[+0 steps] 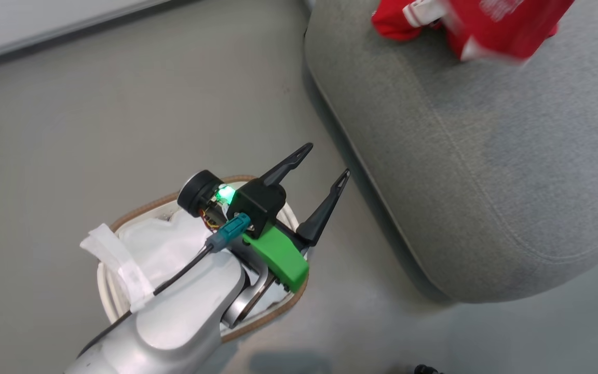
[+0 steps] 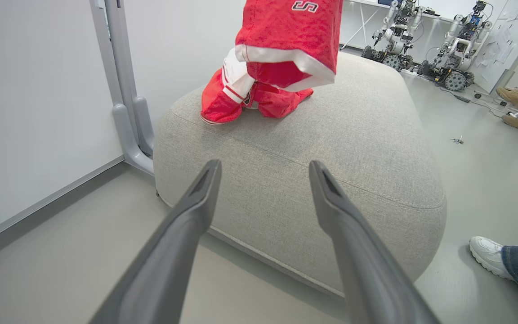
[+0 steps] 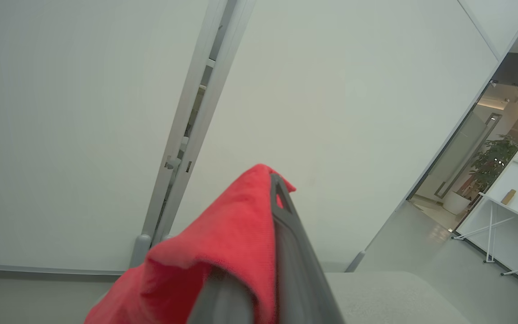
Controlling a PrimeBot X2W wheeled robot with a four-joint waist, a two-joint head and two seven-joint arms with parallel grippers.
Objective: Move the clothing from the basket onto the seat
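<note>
Your right gripper [image 3: 265,193] pinches red clothing [image 2: 286,40], hanging at top middle, over seat [image 2: 331,148]. Cloth wraps finger; may stick when you let go. Your left gripper [image 1: 326,161] spread wide, holding nothing, above basket [image 1: 146,209] at lower left.

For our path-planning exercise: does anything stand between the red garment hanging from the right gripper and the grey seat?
Nothing visible blocks it. The hanging garment is over the seat, partly above a second red garment lying there, with bare seat beside it.

Silver forearm [image 1: 185,317], black cable [image 1: 182,275], teal plug [image 1: 231,231], green bracket [image 1: 278,254], left pincer [image 1: 326,161] with dark fingers [image 1: 325,210]
</note>
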